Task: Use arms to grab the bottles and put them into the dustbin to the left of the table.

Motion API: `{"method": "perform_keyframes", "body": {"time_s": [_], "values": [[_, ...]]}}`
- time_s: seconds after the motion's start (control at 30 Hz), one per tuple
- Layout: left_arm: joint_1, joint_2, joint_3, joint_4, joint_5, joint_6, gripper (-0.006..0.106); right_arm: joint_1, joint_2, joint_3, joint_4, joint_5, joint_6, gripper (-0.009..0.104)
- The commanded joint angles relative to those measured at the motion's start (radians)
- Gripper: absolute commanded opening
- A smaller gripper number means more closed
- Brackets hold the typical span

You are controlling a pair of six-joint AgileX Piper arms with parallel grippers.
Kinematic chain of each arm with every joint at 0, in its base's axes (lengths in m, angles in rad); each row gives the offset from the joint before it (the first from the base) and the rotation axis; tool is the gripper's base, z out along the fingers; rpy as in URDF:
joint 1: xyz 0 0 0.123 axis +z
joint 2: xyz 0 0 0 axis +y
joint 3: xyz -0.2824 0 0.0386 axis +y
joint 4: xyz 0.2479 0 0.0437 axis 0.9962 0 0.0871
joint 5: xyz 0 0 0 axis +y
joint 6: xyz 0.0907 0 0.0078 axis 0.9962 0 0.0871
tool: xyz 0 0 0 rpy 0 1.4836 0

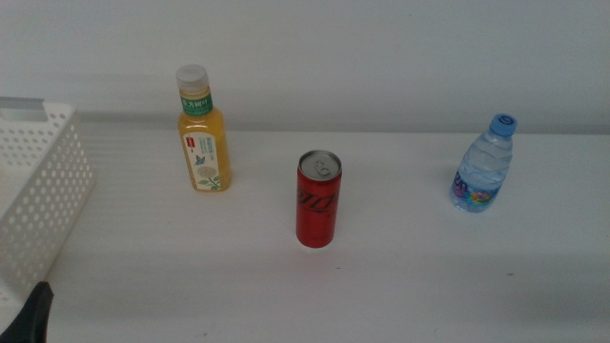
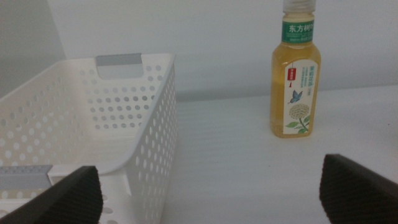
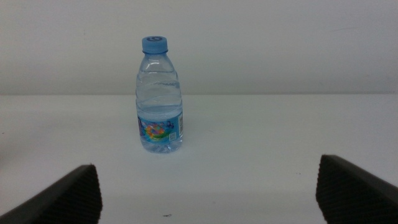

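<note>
The white worktop (image 1: 410, 276) stretches wide and plain, with a pale wall behind it. At its left end sits the white dustbin (image 1: 43, 181), a perforated basket with a solid rim and a grey handle bar; its inside looks bare, as far as the left wrist view shows. Just to the right of the basket, toward the back, the orange-drink bottle (image 1: 202, 133) stands upright with its white cap and green label. The slim red can (image 1: 317, 200) stands upright near the middle, well apart from both bottles. Far to the right the small clear water bottle (image 1: 483, 167) with a blue cap stands upright too. The left gripper (image 2: 211, 193) hangs well above the worktop at the near left corner beside the basket, facing the orange bottle, its jaws spread wide and holding nothing. The right gripper (image 3: 208, 190) faces the water bottle from a distance, jaws likewise spread apart and empty; the overhead camera does not catch it at all
</note>
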Motion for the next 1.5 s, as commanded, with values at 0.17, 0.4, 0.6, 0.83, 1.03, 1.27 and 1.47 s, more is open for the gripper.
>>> {"method": "perform_keyframes", "body": {"time_s": [0.17, 0.4, 0.6, 0.83, 1.03, 1.27, 1.47], "values": [[0.002, -0.041, 0.041, -0.007, -0.049, 0.0, 0.094, -0.006, -0.005, 0.044, -0.007, -0.006, -0.001, 0.092], [-0.06, 0.025, 0.041, 0.0, -0.074, 0.0, 0.094, -0.006, -0.005, 0.044, -0.007, -0.006, -0.001, 0.092], [-0.216, 0.247, 0.041, 0.011, -0.234, 0.0, 0.094, -0.006, -0.005, 0.044, -0.007, -0.006, -0.001, 0.092], [-0.389, 0.588, 0.041, 0.015, -0.55, 0.0, 0.094, -0.006, -0.005, 0.044, -0.007, -0.006, -0.001, 0.092], [-0.524, 0.916, 0.04, -0.041, -0.843, 0.0, 0.094, -0.006, -0.005, 0.044, -0.007, -0.006, -0.001, 0.092], [-0.652, 1.341, 0.037, -0.117, -1.289, 0.0, 0.094, -0.006, -0.005, 0.044, -0.007, -0.006, -0.001, 0.092], [-0.686, 1.564, 0.034, -0.165, -1.522, -0.022, 0.094, -0.006, -0.005, 0.044, -0.007, -0.006, -0.001, 0.092]]}}
